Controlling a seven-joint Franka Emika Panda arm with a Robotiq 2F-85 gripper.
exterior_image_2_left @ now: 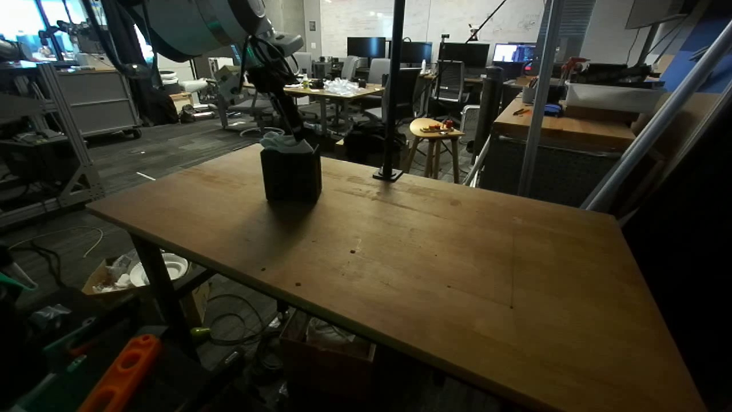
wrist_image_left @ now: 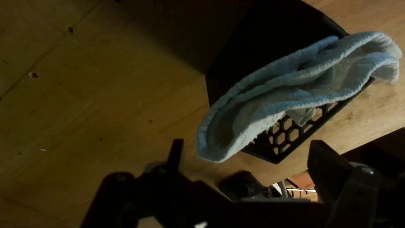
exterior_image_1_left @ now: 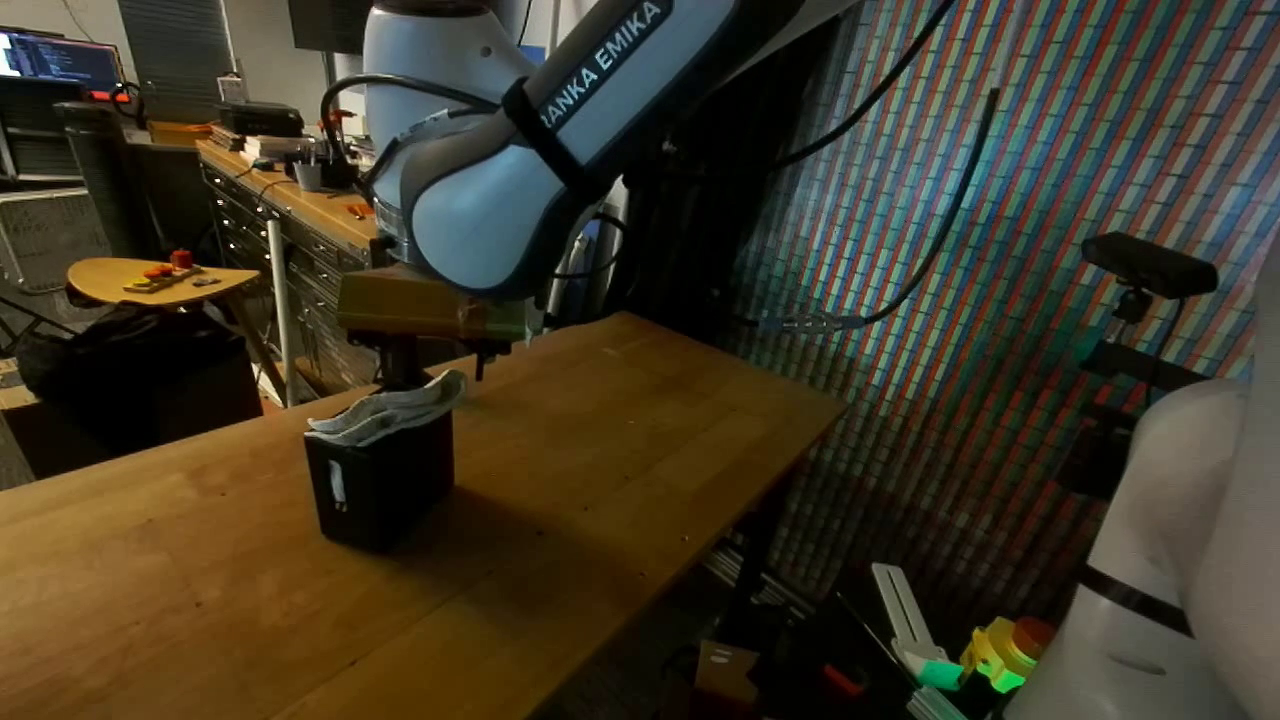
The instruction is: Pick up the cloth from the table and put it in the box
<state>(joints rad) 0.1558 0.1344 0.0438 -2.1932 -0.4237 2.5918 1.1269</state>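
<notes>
On the arm (exterior_image_1_left: 490, 210), in an exterior view, pale capital lettering (exterior_image_1_left: 605, 60) is reading "RANKA EMIKA", a black strap (exterior_image_1_left: 545, 130) sitting right at its start. Farther back, a lit screen (exterior_image_1_left: 60, 65) is showing text too small to make out, and a whiteboard (exterior_image_2_left: 480, 17) is carrying faint marks, likewise unreadable. On one side of the box (exterior_image_1_left: 390, 490) a pale upright strip (exterior_image_1_left: 338, 487) is showing; whether it is a label or fabric seen through a slot, I cannot tell.

Counting up: one box is standing upright on one wooden counter (exterior_image_1_left: 620, 430), and one cloth (exterior_image_1_left: 390, 412) is resting at its open top, folded in layers, its edges rising above the rim and both ends reaching out past it. How deep it is going inside, I cannot tell. In the wrist view a small pale fold is showing against a honeycomb wall (wrist_image_left: 292, 136) of the box. One tool (wrist_image_left: 246, 150) is hovering near the cloth, its two fingers (wrist_image_left: 322, 160) standing wide apart, the cloth lying beyond both tips.

In the background of an exterior view, four screens (exterior_image_2_left: 366, 47) are standing in a row, one stool (exterior_image_2_left: 429, 127) is bearing small coloured pieces, and one black post (exterior_image_2_left: 394, 86) is rising from the counter's edge.
</notes>
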